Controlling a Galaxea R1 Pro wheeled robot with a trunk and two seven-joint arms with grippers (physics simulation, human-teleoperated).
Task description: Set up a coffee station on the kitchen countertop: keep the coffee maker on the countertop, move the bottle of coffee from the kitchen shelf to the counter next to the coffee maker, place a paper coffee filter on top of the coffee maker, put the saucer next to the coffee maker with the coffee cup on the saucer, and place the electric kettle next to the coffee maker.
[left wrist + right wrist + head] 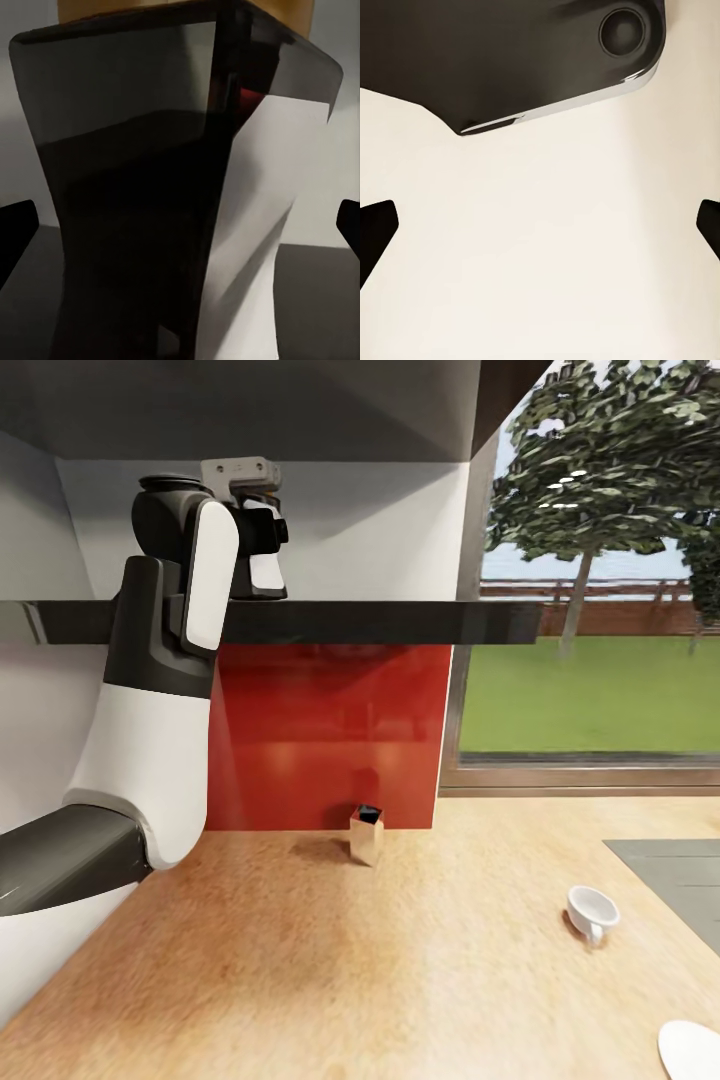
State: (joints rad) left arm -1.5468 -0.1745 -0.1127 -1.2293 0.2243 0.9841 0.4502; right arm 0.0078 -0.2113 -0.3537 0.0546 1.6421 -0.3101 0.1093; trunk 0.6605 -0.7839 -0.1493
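Observation:
The bottle of coffee (150, 202) looms close in the left wrist view: a dark squarish jar with a white label and a yellow lid. My left gripper (180, 225) is open, one fingertip on each side of the jar and apart from it. In the head view my left gripper (262, 555) is raised to the dark kitchen shelf (380, 622). Down on the wood-grain countertop (300, 960), the white coffee cup (592, 913) stands upright and the saucer (695, 1050) pokes in at the corner. My right gripper (540, 225) is open over a pale surface.
A small tan box with a dark top (366, 833) stands at the foot of the red backsplash (330, 730). The grey sink (670, 870) is set into the worktop on the right. A window (590, 610) looks onto a lawn. A white wall closes the left side.

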